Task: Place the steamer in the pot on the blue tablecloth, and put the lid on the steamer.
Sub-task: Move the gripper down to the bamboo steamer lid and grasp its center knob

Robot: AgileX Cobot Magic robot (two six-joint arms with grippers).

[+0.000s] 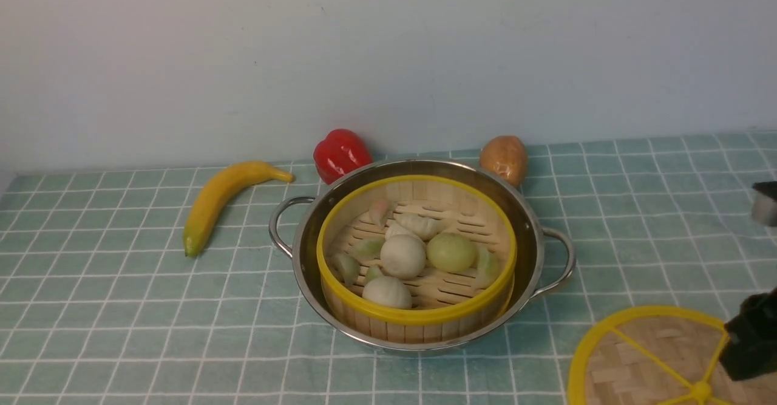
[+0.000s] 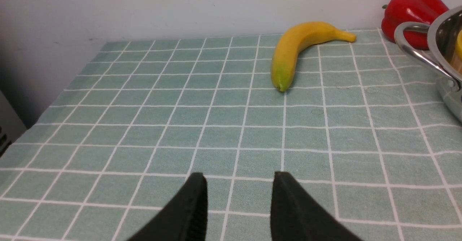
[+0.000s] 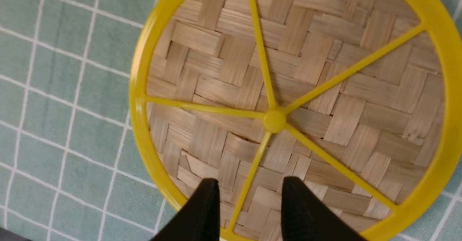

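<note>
Right gripper (image 3: 251, 181) spread, gripping nothing, over lid (image 3: 325, 71) flat on blue tablecloth (image 1: 121, 308), astride one spoke (image 3: 257, 161). Left gripper (image 2: 238, 176) spread over bare tablecloth. Steamer (image 1: 416, 317) seated inside pot (image 1: 523, 214), uncovered. Lid well apart from pot, toward robot's right.

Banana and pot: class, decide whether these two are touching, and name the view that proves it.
Apart. The front view shows tablecloth squares lying between the banana and the pot.

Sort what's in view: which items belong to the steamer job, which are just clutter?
Job: steamer, already sitting in the pot; lid, not yet on; blue tablecloth.
Lying about: banana; red pepper; potato.
</note>
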